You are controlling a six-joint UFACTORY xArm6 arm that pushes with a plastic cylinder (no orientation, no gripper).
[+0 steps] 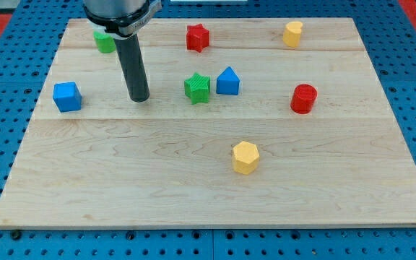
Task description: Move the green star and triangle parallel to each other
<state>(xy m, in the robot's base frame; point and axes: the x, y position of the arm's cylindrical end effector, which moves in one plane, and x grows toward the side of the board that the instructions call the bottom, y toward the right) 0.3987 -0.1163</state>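
The green star (197,88) lies on the wooden board near its middle, toward the view's top. The blue triangle (227,81) sits right next to it on the star's right, nearly touching. My tip (139,98) rests on the board to the left of the green star, about a block's width or two away, touching no block. The rod rises from it toward the view's top.
A blue cube (67,96) lies at the left. A green block (105,41) is partly hidden behind the rod at top left. A red star (197,37) and a yellow block (292,34) lie along the top. A red cylinder (304,98) lies at right, a yellow hexagon (245,157) below the middle.
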